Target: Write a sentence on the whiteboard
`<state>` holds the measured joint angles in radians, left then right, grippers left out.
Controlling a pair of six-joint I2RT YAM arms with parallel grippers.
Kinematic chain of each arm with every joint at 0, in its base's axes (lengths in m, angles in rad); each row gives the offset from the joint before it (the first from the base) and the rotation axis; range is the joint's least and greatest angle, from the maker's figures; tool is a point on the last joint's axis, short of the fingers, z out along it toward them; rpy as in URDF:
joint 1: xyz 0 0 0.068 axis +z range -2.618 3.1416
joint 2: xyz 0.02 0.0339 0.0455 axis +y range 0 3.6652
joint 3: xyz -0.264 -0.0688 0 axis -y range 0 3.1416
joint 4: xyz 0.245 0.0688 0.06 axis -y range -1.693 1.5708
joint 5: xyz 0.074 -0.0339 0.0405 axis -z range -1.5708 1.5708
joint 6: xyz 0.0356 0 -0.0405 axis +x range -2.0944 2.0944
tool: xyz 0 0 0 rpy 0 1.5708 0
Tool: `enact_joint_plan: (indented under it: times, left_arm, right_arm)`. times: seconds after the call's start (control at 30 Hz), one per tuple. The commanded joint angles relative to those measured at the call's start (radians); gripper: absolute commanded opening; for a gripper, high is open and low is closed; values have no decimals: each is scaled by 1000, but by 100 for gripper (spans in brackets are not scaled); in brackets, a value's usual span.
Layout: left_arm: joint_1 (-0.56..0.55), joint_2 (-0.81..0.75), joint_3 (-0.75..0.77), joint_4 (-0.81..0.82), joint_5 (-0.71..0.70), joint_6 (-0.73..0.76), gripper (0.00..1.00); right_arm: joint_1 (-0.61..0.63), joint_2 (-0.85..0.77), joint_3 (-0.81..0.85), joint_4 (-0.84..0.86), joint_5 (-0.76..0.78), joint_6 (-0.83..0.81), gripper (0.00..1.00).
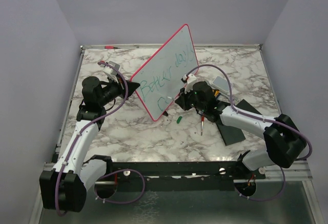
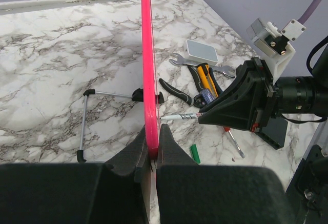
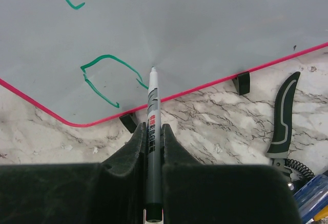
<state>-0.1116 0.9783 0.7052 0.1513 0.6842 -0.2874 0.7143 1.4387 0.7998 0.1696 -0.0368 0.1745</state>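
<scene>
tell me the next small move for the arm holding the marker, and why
Probably slide the marker a little further along the whiteboard, continuing the second line. The right gripper is shut on the marker, its tip sits at the board just beside the lone green letter there, and the left gripper clamps the red rim, holding the board up.

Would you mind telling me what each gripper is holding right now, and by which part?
The left gripper clamps the whiteboard by its red-pink edge; the right gripper holds a marker by its barrel, tip toward the whiteboard.
</scene>
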Motion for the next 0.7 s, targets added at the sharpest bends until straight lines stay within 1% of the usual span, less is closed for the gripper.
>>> enact_joint_plan:
  times: [0.0, 0.3, 0.67]
  left_arm:
    - [-19, 31, -49, -182, 43, 70, 0]
    - [-18, 31, -49, -182, 43, 70, 0]
    - [-18, 31, -47, -182, 41, 70, 0]
  right_arm:
    - [6, 21, 39, -12, 79, -9, 1]
    - [5, 18, 49, 3, 164, -3, 1]
    - [6, 11, 73, 34, 152, -28, 1]
